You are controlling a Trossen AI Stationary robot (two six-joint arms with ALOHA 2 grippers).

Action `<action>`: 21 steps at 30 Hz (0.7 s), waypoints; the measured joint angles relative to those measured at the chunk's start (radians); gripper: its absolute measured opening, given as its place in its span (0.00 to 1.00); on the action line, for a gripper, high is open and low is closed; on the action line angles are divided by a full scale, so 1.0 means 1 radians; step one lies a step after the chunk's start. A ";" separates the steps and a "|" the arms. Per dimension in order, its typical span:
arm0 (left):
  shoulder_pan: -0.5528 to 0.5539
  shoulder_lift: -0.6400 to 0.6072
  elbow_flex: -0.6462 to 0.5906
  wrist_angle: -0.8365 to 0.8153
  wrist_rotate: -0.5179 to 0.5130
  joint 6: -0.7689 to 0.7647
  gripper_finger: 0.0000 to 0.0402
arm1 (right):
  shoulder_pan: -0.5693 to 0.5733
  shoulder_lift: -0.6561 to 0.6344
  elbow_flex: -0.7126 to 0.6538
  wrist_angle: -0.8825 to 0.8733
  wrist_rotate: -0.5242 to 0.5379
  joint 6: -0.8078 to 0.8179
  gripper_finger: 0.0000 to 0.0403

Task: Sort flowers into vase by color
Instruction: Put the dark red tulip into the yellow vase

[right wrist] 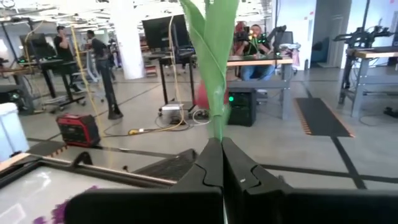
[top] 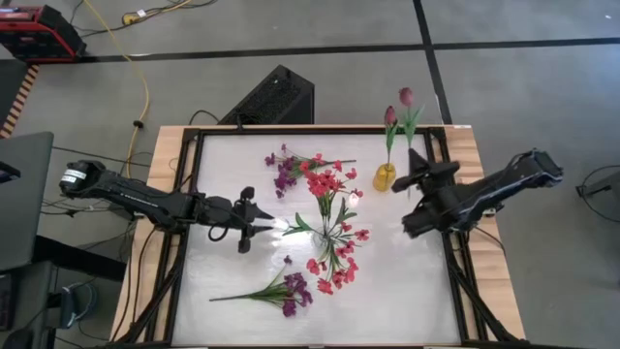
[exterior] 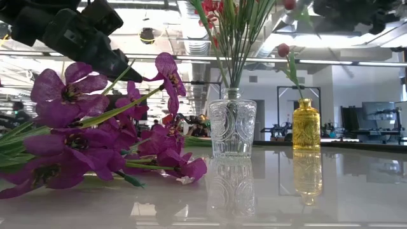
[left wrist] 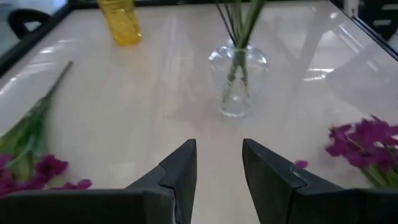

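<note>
Right wrist view: right claw (right wrist: 221, 163) pinches upright tulip stem (right wrist: 216, 68)

A glass vase (top: 332, 231) stands at the middle of the worktop (top: 407, 291) with a bunch of flowers (top: 334, 184) in it. A small bottle (top: 385, 177) stands behind it to the right, holding one tulip (top: 390, 117). Loose flower stems lie behind (top: 287, 167) and in front (top: 281, 288) of the vase, both to its left.
</note>
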 joint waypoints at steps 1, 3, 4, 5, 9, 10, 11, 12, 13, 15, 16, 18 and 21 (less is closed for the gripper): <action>0.001 0.000 0.000 0.002 -0.010 0.000 0.30 | -0.004 -0.024 -0.011 0.000 0.000 -0.018 0.04; 0.005 0.000 0.000 0.001 -0.032 0.000 0.30 | -0.004 -0.066 -0.025 0.001 0.003 -0.039 0.04; 0.010 0.000 0.000 0.001 -0.043 0.000 0.30 | -0.002 -0.085 -0.033 0.001 0.005 -0.051 0.04; 0.016 0.000 0.000 0.001 -0.049 0.000 0.30 | 0.002 -0.102 -0.041 0.000 0.006 -0.066 0.04; 0.040 0.000 0.000 0.002 -0.052 -0.016 0.30 | 0.040 -0.164 -0.087 0.003 -0.010 -0.068 0.04; 0.045 0.000 0.000 0.003 -0.052 -0.023 0.30 | 0.055 -0.176 -0.094 0.004 -0.026 -0.063 0.04; 0.047 0.000 0.000 0.005 -0.052 -0.028 0.30 | 0.069 -0.186 -0.099 0.006 -0.044 -0.054 0.04; 0.050 0.000 0.000 0.009 -0.052 -0.031 0.30 | 0.086 -0.193 -0.099 0.011 -0.062 -0.044 0.04; 0.052 0.000 0.000 0.010 -0.050 -0.031 0.30 | 0.102 -0.199 -0.099 0.020 -0.078 -0.041 0.04; 0.054 0.000 0.000 0.010 -0.049 -0.023 0.30 | 0.131 -0.205 -0.099 0.049 -0.103 -0.042 0.04; 0.054 0.000 0.000 0.010 -0.049 -0.018 0.30 | 0.145 -0.205 -0.099 0.065 -0.119 -0.045 0.04; 0.054 0.000 0.000 0.009 -0.049 -0.014 0.30 | 0.165 -0.204 -0.099 0.105 -0.171 -0.045 0.04; 0.054 0.000 0.000 0.008 -0.049 -0.013 0.30 | 0.176 -0.196 -0.099 0.188 -0.288 -0.046 0.04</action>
